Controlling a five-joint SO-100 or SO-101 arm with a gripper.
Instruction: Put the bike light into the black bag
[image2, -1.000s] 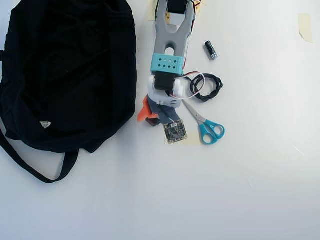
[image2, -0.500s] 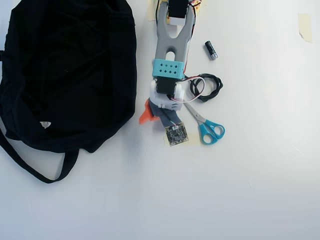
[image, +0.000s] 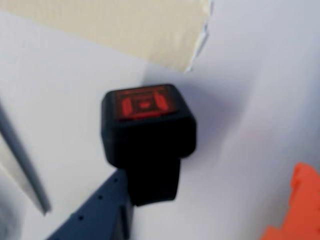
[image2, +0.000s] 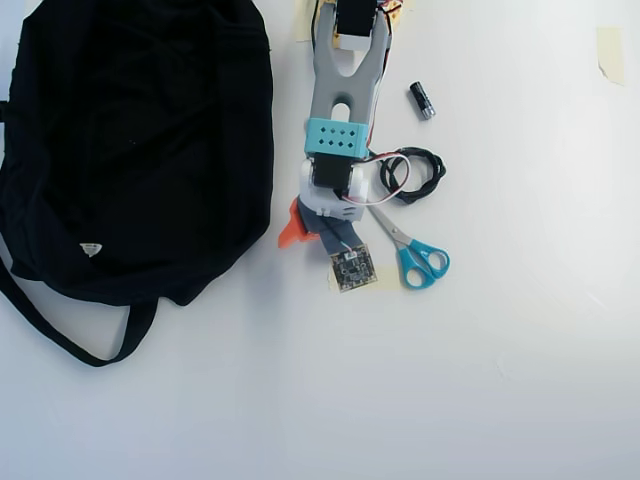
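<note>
In the wrist view the bike light (image: 145, 135), a stubby black body with a red square lens and a black strap below it, sits on the white table between my jaws. It touches the blue fixed finger (image: 100, 215). The orange finger (image: 297, 210) stands well apart to its right, so my gripper (image: 210, 175) is open around the light. In the overhead view the gripper (image2: 305, 232) is just right of the black bag (image2: 130, 150), a large floppy bag with a small white tag (image2: 91, 249). The arm hides the light there.
Teal-handled scissors (image2: 410, 250) lie right of the gripper, with a coiled black cable (image2: 415, 175) and a small black cylinder (image2: 422, 100) beyond them. A beige tape patch (image: 125, 30) lies past the light. The bag's strap (image2: 90, 350) loops out to the lower left.
</note>
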